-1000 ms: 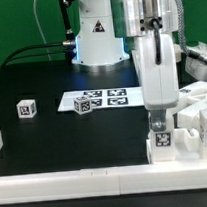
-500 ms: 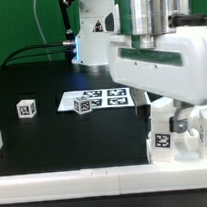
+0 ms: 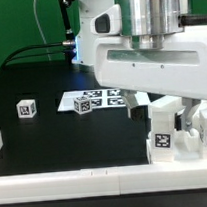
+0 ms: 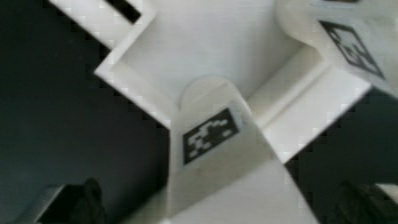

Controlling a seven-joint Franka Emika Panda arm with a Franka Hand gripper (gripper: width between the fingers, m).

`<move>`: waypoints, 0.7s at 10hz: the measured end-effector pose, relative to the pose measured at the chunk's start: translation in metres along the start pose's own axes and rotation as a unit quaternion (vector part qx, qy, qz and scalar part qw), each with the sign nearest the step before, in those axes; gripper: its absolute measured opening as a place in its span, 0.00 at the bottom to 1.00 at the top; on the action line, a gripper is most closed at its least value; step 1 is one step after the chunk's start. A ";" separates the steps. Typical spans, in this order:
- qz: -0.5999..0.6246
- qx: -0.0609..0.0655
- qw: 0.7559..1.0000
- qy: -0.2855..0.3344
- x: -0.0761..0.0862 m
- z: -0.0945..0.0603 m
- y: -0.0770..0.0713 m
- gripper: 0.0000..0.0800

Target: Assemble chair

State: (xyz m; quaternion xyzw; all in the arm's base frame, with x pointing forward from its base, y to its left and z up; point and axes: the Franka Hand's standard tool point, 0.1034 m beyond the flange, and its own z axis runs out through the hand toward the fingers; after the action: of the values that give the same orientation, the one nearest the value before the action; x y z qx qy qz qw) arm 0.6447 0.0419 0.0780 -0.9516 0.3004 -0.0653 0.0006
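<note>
Claw open wide, gripping nothing. Chair's tagged bar lies right under it, betw. both fingers, not touching; long axis runs crosswise to the finger line.

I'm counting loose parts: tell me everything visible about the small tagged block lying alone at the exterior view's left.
The small block is a matte white cube, plastic by its look, with a black-and-white square tag on the face toward the camera. It sits slightly askew on the black table, apart from the marker board; only the table touches it.
</note>
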 end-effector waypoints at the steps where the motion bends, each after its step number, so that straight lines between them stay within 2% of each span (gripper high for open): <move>1: -0.044 -0.001 0.999 0.001 0.000 0.002 0.000 0.81; 2: -0.031 -0.001 1.000 0.001 0.000 0.002 0.000 0.67; 3: -0.021 -0.002 1.000 0.001 0.000 0.002 0.000 0.67; 4: -0.017 -0.002 1.000 0.001 0.000 0.002 0.001 0.50; 5: 0.006 -0.002 1.000 0.001 0.000 0.002 0.000 0.50; 6: 0.046 -0.001 0.999 0.001 0.000 0.002 0.000 0.35; 7: 0.078 -0.001 0.997 0.001 0.000 0.002 0.000 0.35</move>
State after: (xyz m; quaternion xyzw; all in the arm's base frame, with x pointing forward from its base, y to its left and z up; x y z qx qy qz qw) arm 0.6446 0.0417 0.0758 -0.9253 0.3734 -0.0655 0.0040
